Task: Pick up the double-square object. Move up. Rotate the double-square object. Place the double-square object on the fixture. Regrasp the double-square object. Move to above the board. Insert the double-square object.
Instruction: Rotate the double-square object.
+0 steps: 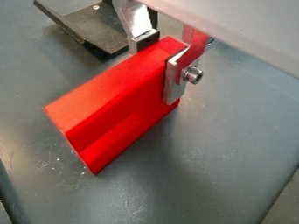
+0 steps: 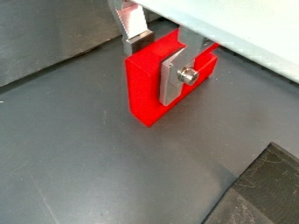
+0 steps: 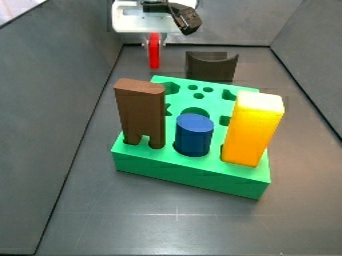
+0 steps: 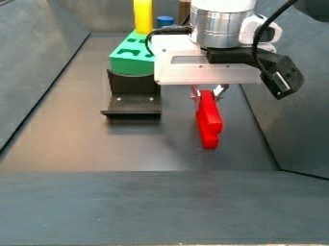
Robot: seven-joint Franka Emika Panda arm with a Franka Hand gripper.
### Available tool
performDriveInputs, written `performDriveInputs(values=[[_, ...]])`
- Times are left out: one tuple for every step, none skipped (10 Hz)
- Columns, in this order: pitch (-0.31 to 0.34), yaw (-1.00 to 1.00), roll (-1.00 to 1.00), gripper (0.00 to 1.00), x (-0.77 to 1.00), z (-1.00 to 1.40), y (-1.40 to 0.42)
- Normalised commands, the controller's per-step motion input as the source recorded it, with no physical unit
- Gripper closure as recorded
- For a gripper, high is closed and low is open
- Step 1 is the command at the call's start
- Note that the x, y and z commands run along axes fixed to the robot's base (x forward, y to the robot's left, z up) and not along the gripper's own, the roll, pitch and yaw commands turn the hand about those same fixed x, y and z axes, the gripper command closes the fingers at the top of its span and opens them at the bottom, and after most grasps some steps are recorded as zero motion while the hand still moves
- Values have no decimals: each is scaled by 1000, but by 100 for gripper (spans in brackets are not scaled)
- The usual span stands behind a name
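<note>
The double-square object (image 1: 105, 114) (image 2: 142, 92) is a bright red stepped block. My gripper (image 1: 160, 57) (image 2: 155, 59) is shut on it, one silver finger with a screw pressed on the near face and the other finger behind. In both side views the red block (image 3: 154, 50) (image 4: 207, 120) rests between the gripper's fingers, its lower end close to the grey floor; contact cannot be told. The dark fixture (image 4: 133, 96) (image 3: 209, 65) (image 1: 87, 31) stands to one side of the block, against the green board (image 3: 187, 165) (image 4: 129, 60).
On the board stand a brown block with notched legs (image 3: 139, 112), a blue cylinder (image 3: 194, 133) and a tall yellow-orange block (image 3: 254, 128) (image 4: 142, 13). Dark sloping walls border the grey floor on both sides.
</note>
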Motion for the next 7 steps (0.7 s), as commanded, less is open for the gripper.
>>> performDriveInputs(values=[[0, 0, 0, 0, 0, 0, 0], [0, 0, 0, 0, 0, 1000, 0], [16, 0, -5, 0, -7, 1000, -2], [31, 1, -14, 0, -18, 1000, -6], [39, 4, -22, 0, -17, 1000, -5], [50, 6, -36, 0, -17, 1000, -8], [49, 8, -45, 0, -19, 889, -9]])
